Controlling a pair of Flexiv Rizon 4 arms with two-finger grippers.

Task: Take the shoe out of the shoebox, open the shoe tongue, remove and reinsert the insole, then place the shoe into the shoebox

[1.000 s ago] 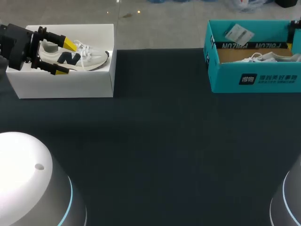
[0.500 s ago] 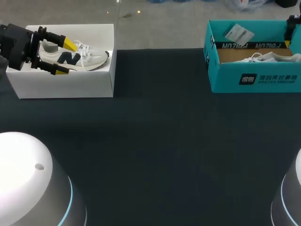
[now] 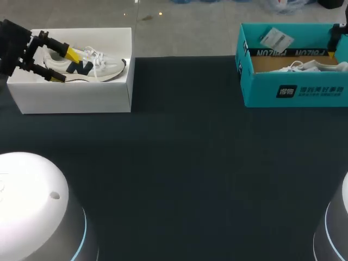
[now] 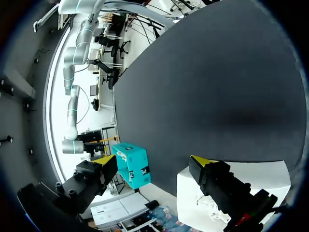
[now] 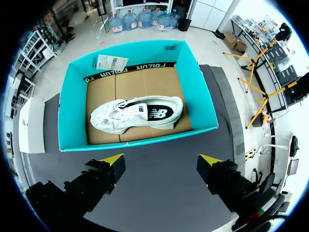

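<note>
Our L claw (image 3: 66, 65) hangs w/ fingers apart over the heel end of the shoe (image 3: 97, 65) in the white box (image 3: 76, 100). R claw (image 5: 161, 159), also apart, hovers above a 2nd shoe (image 5: 140, 113) lying in the teal box (image 5: 72, 106) on the tabletop (image 3: 185, 163).

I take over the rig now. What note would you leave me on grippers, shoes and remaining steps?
Left gripper: open, over the heel end of the white sneaker with navy logo in the white cardboard shoebox.
Right gripper: open, facing the teal cardboard shoebox holding a white sneaker on its side.
Done: nothing; both shoes in boxes.
Left: all steps, starting with lifting a shoe out.
</note>
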